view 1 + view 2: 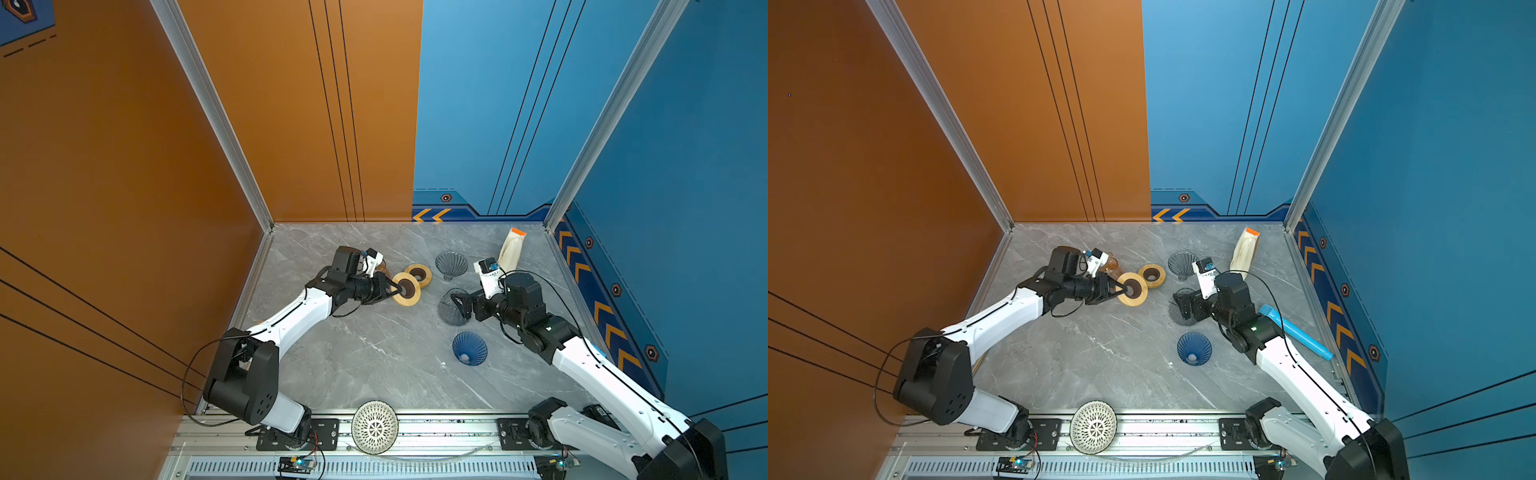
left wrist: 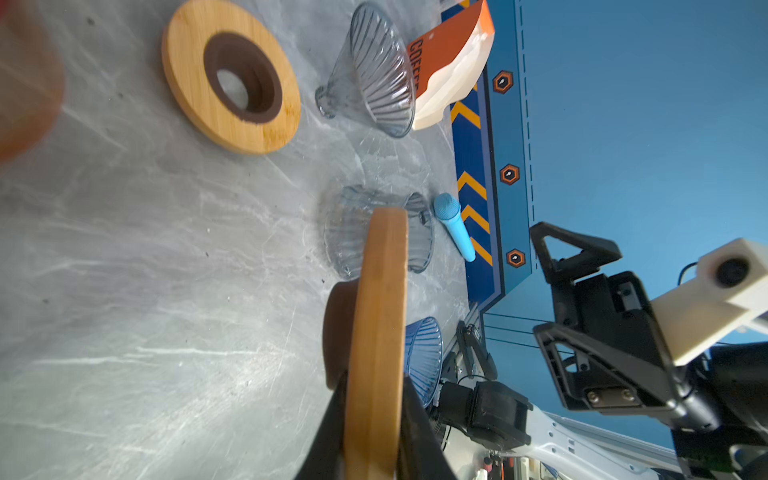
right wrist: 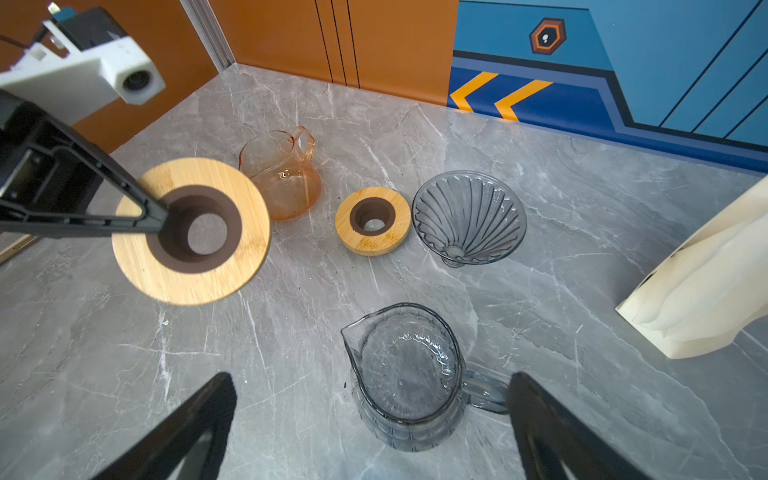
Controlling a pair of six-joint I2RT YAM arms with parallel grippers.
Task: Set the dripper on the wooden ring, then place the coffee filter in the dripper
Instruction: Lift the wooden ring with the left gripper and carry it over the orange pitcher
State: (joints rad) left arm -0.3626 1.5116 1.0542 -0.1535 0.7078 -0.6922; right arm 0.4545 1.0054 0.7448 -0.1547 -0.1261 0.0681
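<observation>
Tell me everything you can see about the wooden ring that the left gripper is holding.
The wooden ring is a flat round disc of light, bamboo-like wood with a dark brown collar in its middle and a hole right through. The collar sticks out from one face. The left gripper pinches it, one finger on each face, near the collar. It is tilted and looks raised off the marble table; nothing else seems to touch it.
</observation>
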